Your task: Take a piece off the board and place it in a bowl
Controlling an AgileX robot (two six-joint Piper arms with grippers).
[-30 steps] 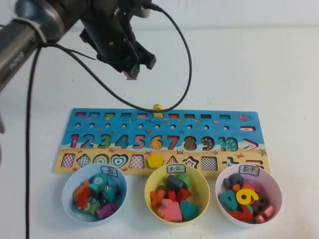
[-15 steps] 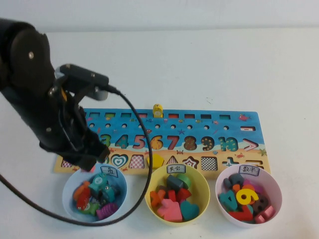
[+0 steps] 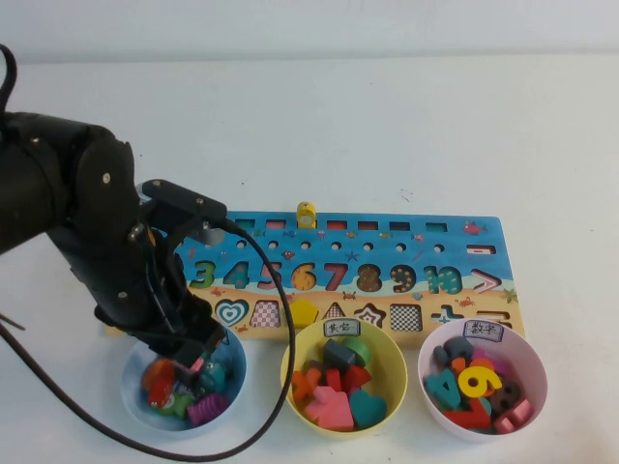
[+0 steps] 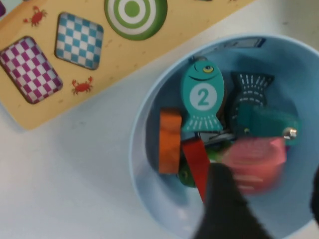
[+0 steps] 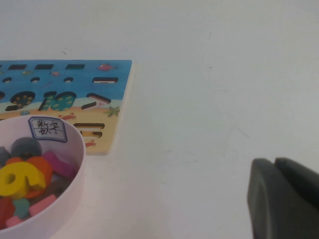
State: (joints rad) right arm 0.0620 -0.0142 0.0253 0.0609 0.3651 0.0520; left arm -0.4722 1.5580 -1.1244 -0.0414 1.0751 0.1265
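At lower left of the high view, our left gripper (image 3: pixel 198 356) hangs over the pale blue round plastic bowl (image 3: pixel 235 379), jaws parted. The small pink wooden block (image 4: pixel 254 162) lies among the bowl's pieces, between the fingers. The long blue puzzle board (image 3: pixel 484 253) lies behind. Our right gripper (image 5: pixel 284 199) sits at lower right of its wrist view; it is shut and empty.

Blue board (image 3: pixel 484 253) with multicolour numbers and sandy strip, checkered purple and teal cutouts. Pale blue bowl (image 4: pixel 149 124) below left pincer (image 3: pixel 193 350): pink piece (image 4: pixel 254 162), teal fish, orange and red blocks. Yellow bowl (image 3: pixel 387 348), lilac bowl (image 3: pixel 430 353), white counter (image 3: pixel 435 135).
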